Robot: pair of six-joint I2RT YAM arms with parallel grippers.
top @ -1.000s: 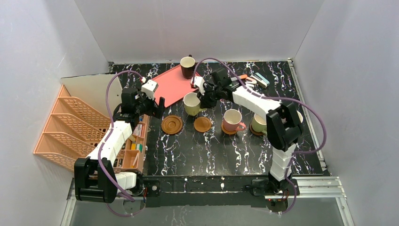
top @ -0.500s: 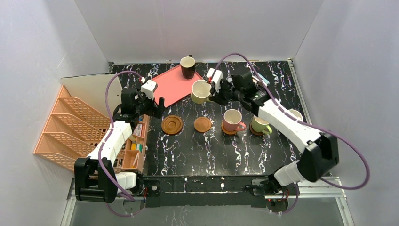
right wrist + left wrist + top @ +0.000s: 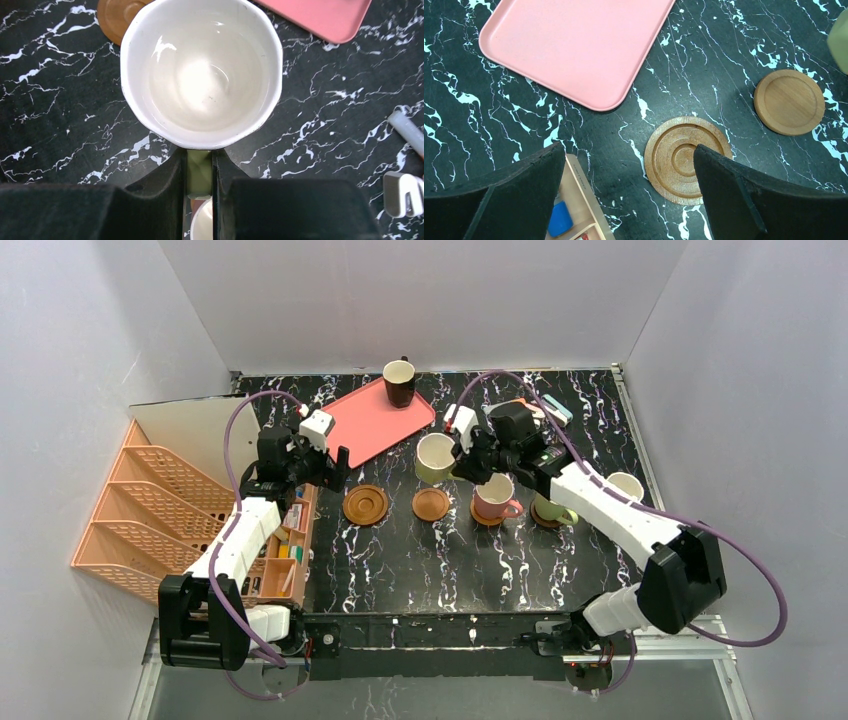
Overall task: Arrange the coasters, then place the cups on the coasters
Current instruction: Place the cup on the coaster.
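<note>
My right claw is pressed together on the handle of the yellow-green mug, holding it upright, mouth up, just beyond the plain coaster and near the corner of the pink tray. How high it rides above the table I cannot tell. Close on its right stands the pink mug on its coaster, directly under my right wrist, with the green mug on a coaster beside it. A pale mug sits further right, and whether a disc lies under it I cannot tell. The dark brown mug stands at the tray's far corner. My left claw is spread wide, gripping nothing, beyond and to the left of the ringed coaster, with the orange organiser hard by on its left. Small clutter lies at the far right edge behind my right arm. The open room is the dark marbled stretch between the coaster row and the near edge.
</note>
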